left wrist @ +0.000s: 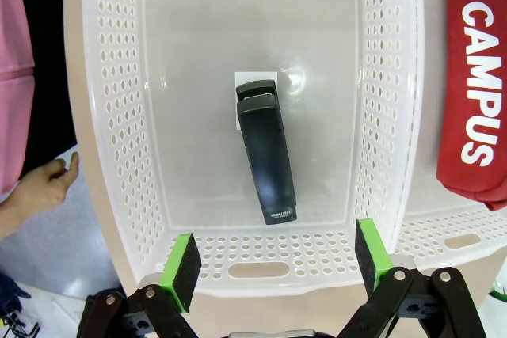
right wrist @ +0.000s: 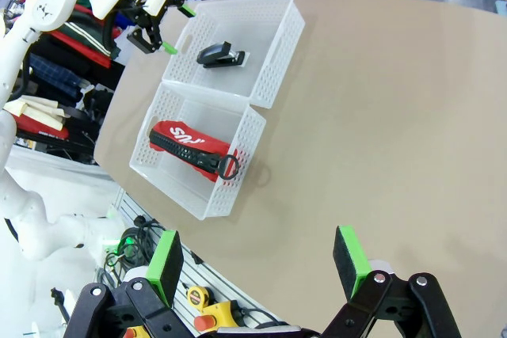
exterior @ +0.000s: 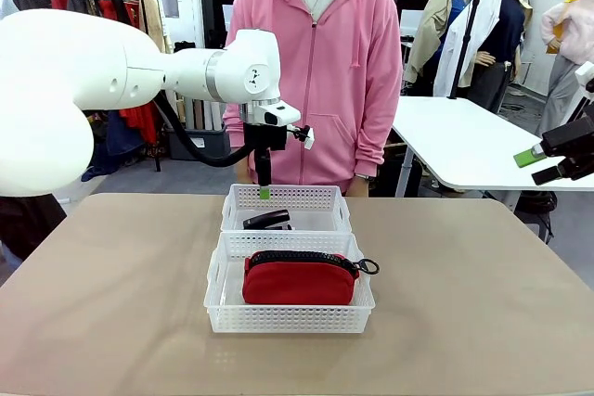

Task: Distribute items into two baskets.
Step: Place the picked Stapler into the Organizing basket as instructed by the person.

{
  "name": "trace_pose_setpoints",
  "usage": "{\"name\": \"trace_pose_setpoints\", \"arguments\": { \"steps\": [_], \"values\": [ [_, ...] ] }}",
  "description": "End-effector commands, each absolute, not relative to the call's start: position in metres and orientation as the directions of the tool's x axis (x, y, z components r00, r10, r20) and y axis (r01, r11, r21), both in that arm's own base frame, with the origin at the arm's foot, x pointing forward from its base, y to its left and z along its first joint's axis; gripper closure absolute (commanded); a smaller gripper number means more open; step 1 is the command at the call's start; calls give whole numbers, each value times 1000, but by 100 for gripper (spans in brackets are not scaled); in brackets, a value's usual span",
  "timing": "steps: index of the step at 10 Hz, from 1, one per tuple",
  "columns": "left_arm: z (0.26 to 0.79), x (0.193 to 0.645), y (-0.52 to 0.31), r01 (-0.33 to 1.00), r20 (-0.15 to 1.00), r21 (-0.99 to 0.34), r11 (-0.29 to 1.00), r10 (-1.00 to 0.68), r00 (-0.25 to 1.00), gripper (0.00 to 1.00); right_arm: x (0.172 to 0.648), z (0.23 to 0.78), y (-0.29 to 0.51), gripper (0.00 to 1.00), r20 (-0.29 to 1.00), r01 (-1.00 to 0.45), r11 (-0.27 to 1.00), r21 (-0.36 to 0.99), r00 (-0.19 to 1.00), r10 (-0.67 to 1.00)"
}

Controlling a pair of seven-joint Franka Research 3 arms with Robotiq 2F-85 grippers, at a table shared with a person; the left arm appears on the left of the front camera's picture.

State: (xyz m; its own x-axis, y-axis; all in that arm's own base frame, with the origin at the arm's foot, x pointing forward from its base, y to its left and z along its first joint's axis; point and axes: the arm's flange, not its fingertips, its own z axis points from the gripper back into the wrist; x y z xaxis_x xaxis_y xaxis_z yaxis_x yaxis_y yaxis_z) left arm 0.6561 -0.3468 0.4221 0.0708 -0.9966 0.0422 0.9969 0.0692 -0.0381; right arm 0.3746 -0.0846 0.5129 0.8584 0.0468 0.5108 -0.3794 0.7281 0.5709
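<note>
Both items lie in their baskets.
Stapler (left wrist: 265, 157) in far-edge basket (exterior: 325, 199), red pouch (exterior: 299, 281) in near basket (exterior: 290, 320); left end effector (left wrist: 276, 263) and right end effector (right wrist: 259, 263) gape wide, empty.

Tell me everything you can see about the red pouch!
The red pouch is soft, looks like fabric, and has a black zipper along its top with a black ring pull at one end, hanging over the basket rim. Its zipper looks closed. White letters on one side spell CAMPUS. It stands on its long edge inside the white basket nearer the robot, reaching nearly from one end to the other. It touches the basket and nothing else; no tool or hand is on it.
</note>
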Motion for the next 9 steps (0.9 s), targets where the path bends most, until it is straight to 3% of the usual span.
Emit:
{"name": "trace_pose_setpoints", "arguments": {
  "steps": [1,4,9],
  "values": [
    [422,656,-347,997,42,-38,69,-997,71,0,376,513,-83,0,523,-389,718,577,851,41],
    [465,617,-315,977,194,96,192,-966,170,0,376,513,-83,0,523,-389,718,577,851,41],
    [531,530,-215,889,367,197,413,-872,324,0,376,513,-83,0,523,-389,718,577,851,41]
  ]
}}
